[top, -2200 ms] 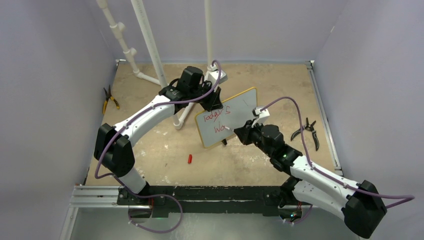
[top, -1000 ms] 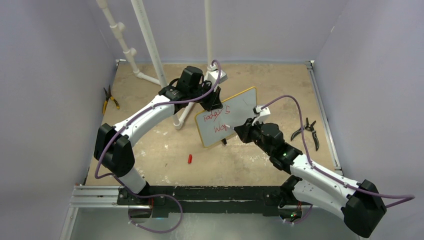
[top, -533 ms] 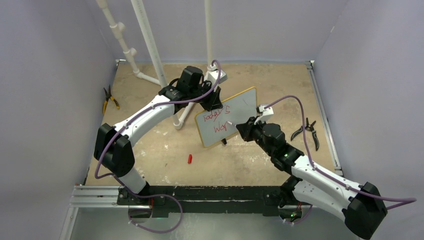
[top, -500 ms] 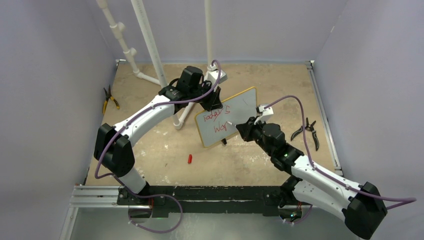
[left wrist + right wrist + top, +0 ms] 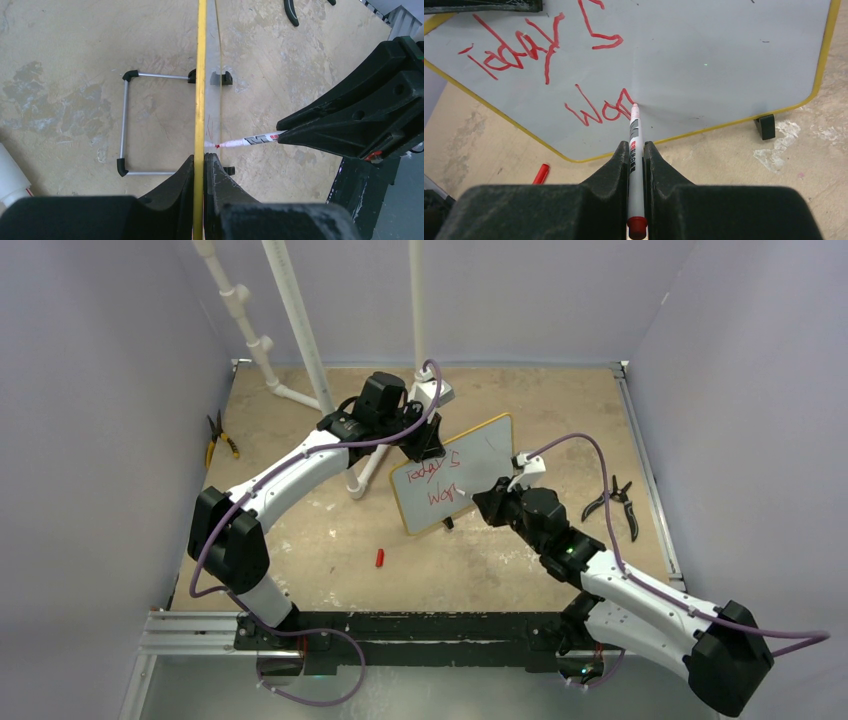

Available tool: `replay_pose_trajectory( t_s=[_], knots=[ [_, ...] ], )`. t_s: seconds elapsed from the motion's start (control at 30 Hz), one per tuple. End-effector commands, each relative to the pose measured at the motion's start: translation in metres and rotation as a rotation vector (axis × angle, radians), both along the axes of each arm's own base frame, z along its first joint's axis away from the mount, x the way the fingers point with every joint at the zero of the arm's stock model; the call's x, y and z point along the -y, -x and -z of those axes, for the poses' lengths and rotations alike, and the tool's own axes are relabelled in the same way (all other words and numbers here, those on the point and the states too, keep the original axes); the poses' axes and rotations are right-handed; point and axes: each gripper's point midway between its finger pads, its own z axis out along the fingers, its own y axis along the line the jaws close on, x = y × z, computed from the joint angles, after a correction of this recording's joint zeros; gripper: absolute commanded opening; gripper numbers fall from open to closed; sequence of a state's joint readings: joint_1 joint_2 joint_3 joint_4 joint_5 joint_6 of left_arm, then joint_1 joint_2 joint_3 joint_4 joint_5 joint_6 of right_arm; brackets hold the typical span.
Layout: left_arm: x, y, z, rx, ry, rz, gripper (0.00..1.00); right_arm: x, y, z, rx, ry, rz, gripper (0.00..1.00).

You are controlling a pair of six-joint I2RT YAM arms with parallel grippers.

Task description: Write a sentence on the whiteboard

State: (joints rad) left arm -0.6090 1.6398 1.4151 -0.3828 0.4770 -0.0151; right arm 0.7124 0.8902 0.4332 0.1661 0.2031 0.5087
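Mid-word on the lower line. Whiteboard [image 5: 485, 455] upright on its wire stand [image 5: 122, 125] near the middle of the table [image 5: 300, 540], turned at an angle. The sentence [image 5: 549, 55] is in red, with one line across the top and three letters or so of a second word beneath.

Left gripper [image 5: 202, 162] clamped on the yellow top edge, steadying the board. Right gripper [image 5: 636, 150] pinched tight on the marker [image 5: 634, 127], tip touching the white surface at the end of the last red stroke. Red cap [image 5: 380, 558] lying on the table in front, well apart.

For the stroke in hand: press lightly — enough for ink, not enough to push the board back against the clamp. Hold the barrel close to square to the surface. Lift cleanly between letters, then work rightward into the bare white area. Mind the yellow frame, close below this line — no drifting downward. Match the height and slant of the letters already there. Hold the left clamp firm throughout. By the look of it, most of the second word not yet written.
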Motion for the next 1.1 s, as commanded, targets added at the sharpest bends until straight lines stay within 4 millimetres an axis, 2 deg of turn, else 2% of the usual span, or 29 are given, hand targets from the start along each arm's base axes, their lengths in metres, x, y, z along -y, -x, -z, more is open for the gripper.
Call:
replay_pose_trajectory(
  t_s=[0.0,0.33,0.63,1.07],
  knots=[
    [0.003,0.001,-0.009,0.027,0.018,0.019,0.0,0.009,-0.005,0.003,-0.007,0.011,0.06,0.0],
    [0.003,0.001,-0.008,0.026,0.017,0.018,0.0,0.008,-0.003,0.003,-0.009,0.008,0.049,0.0],
    [0.0,-0.001,-0.006,0.018,0.013,0.014,0.0,0.008,0.004,-0.023,0.062,-0.034,0.009,0.0],
    [-0.003,-0.005,0.001,0.025,-0.008,0.019,0.0,0.012,-0.008,-0.032,0.104,-0.032,0.0,0.0]
  ],
)
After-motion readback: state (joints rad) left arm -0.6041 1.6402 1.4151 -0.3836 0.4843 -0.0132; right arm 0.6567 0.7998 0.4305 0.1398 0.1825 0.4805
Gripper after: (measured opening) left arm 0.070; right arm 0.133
